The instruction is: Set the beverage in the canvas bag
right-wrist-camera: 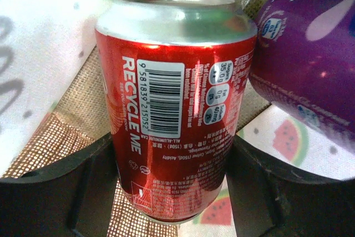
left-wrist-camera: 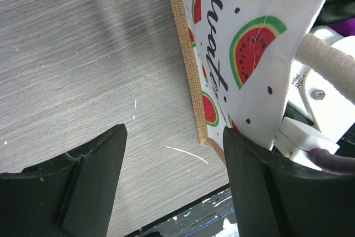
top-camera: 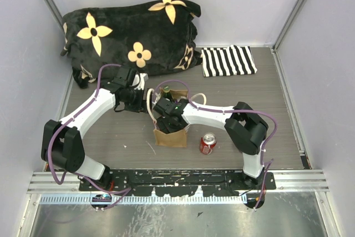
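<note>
The right wrist view is filled by the red can (right-wrist-camera: 177,109), seen between the two dark fingers of the right tool (right-wrist-camera: 172,142) and already inside the canvas bag (right-wrist-camera: 83,104), whose burlap wall and watermelon-print lining are visible around it. The can's long axis runs up and down the frame, silver top toward the upper edge and in line with the fingers, so any withdrawal is judged to run back along that axis. The fingers sit close to both sides of the can, but whether it is gripped or merely flanked cannot be told. A purple can (right-wrist-camera: 305,70) lies just beside it at the right of the frame and is judged the thing most easily knocked. In the left wrist view the left tool (left-wrist-camera: 175,131) is spread wide, with only bare desk between its fingers. The finger at lower right is at the bag's lined flap, below a cream rope handle (left-wrist-camera: 327,65). In the top external view the bag is found at centre frame, and a second red can (top-camera: 208,143) stands on the desk (top-camera: 277,92) just right of it, nearer the right arm. The flowered cushion (top-camera: 127,31) and striped cloth (top-camera: 227,60) lie side by side along the top.
</note>
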`<state>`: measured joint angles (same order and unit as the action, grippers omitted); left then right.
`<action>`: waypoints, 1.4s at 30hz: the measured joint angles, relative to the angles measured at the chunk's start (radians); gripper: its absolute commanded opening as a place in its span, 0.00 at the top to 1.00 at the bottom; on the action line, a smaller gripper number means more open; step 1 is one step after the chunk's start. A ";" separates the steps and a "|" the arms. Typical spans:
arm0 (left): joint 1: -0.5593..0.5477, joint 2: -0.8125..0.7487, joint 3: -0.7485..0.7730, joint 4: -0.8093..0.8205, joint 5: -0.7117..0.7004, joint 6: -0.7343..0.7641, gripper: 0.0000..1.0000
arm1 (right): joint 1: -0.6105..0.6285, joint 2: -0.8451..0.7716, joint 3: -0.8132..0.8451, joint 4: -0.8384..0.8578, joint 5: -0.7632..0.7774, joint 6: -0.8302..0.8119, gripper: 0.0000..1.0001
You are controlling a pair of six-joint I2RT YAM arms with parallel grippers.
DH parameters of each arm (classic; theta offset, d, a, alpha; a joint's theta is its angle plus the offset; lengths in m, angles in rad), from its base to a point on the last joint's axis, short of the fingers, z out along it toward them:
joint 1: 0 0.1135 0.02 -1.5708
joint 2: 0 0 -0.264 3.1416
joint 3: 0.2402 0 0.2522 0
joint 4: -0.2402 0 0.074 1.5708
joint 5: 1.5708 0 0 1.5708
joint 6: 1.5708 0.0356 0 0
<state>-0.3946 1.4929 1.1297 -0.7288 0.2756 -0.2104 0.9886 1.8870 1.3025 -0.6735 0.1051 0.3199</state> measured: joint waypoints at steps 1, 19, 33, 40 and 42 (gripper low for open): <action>0.000 0.000 0.000 -0.001 0.000 0.000 0.23 | 0.000 0.000 0.000 0.000 0.000 -0.001 0.68; 0.002 0.000 0.000 -0.002 0.005 0.000 0.22 | 0.034 0.001 0.200 -0.296 0.048 0.019 0.99; 0.004 -0.001 -0.002 0.002 0.003 0.000 0.22 | 0.037 0.016 0.201 -0.294 0.060 0.027 0.99; 0.022 -0.023 -0.024 -0.011 -0.012 0.006 0.21 | 0.047 0.043 0.135 -0.188 0.047 0.025 0.99; 0.037 -0.056 -0.047 -0.012 -0.004 0.012 0.21 | 0.050 0.055 0.122 -0.164 0.047 0.023 0.99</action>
<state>-0.3576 1.4368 1.0832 -0.7410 0.2718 -0.1982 1.0382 1.9419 1.4242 -0.8371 0.1516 0.3424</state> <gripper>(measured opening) 0.782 0.724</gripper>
